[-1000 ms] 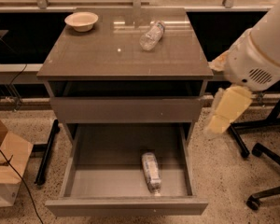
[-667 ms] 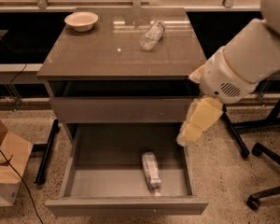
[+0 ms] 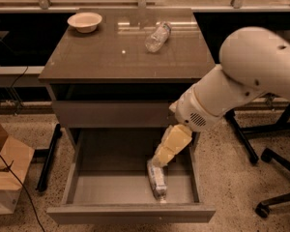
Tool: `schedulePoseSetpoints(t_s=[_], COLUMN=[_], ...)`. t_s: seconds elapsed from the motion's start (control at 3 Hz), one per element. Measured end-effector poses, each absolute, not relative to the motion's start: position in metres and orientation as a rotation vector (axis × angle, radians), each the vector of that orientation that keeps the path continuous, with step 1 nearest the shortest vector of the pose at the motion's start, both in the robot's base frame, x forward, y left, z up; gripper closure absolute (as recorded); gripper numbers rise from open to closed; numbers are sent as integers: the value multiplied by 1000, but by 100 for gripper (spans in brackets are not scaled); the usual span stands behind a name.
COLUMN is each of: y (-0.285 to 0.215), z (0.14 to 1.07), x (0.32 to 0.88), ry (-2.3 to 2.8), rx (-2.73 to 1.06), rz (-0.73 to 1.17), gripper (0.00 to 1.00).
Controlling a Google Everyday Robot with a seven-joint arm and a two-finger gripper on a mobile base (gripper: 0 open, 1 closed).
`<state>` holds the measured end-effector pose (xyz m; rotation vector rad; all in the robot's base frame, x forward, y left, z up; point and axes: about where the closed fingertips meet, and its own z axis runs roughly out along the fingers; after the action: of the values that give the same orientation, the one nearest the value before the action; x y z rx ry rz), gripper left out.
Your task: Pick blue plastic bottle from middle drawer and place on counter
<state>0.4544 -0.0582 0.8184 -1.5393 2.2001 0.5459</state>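
Camera view looks down on a cabinet from the front. At the far left, a cardboard box (image 3: 7,170) stands on the speckled floor. On the counter (image 3: 101,57), a pale bowl (image 3: 84,21) sits in the back left corner. Further right, near the back edge, a small clear bottle (image 3: 157,36) lies on its side.

Below the counter there is one closed drawer front (image 3: 111,114). Under it the middle drawer (image 3: 111,190) is pulled out fully, and its grey tray is open to view. The blue plastic bottle (image 3: 157,180) lies on its side in this tray, right of the middle, with one end pointing toward the drawer's front wall and the other toward the back.

The gripper (image 3: 162,158), a yellowish part at the end of the arm, reaches down into the drawer at a slant from the upper right. Its tip is just at the back end of the bottle and perhaps touches it, but this is hard to judge. Whether the gripper is open or closed, I cannot tell.

The white arm (image 3: 241,76) fills the right side, in front of the cabinet's right edge. Behind it, black chair legs (image 3: 275,178) with wheels stand on the floor.
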Motion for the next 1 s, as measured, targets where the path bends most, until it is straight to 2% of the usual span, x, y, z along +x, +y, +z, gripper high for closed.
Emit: schedulePoseSetpoints(t_s=[1.0], y=[-42], z=[783], x=[459], ry=[2260], rx=[-1522], rz=[551], gripper=[0])
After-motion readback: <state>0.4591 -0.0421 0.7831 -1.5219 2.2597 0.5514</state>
